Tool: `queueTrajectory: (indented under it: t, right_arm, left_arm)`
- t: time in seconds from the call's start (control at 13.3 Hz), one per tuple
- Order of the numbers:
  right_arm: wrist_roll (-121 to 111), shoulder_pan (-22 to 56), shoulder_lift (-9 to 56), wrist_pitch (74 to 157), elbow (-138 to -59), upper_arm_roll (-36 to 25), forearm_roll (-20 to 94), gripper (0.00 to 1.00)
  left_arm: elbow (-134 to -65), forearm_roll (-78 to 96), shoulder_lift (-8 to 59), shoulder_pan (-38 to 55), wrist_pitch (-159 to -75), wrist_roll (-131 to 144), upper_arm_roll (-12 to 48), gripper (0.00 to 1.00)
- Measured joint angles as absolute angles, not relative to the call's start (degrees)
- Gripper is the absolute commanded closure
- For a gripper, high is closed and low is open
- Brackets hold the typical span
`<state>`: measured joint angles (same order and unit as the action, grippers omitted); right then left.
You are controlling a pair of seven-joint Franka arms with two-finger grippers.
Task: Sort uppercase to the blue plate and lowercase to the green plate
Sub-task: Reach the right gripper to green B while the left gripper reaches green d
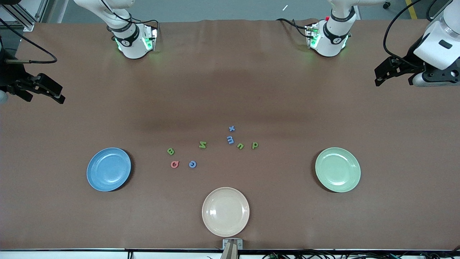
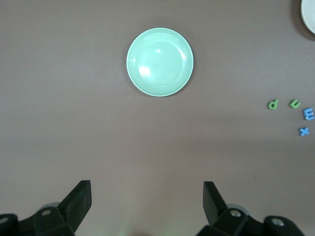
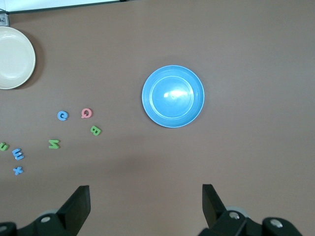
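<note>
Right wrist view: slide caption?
Open right gripper above bare table, blue plate empty, letters unsorted beside it.

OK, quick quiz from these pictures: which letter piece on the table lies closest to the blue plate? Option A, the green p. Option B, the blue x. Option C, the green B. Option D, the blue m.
C: the green B lies on the table nearest the blue plate, while the p, x and m cluster toward the green plate.
</note>
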<state>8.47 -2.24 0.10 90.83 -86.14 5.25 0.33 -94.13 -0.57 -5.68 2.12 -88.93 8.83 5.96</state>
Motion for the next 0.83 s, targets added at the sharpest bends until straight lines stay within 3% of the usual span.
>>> queueTrajectory:
  t: [0.45, 0.83]
  right_arm:
    - [8.5, -2.2, 0.1, 90.8, -86.1, 5.2, 0.3, 0.0]
    - [8.4, -2.1, 4.5, 90.5, -86.8, 5.5, 0.4, 0.0]
  left_arm:
    - [-93.3, -0.6, -5.1, 2.0, -89.0, 8.8, 5.9, 0.0]
    - [-89.2, -0.6, 1.4, 3.4, -89.4, 9.8, 6.4, 0.0]
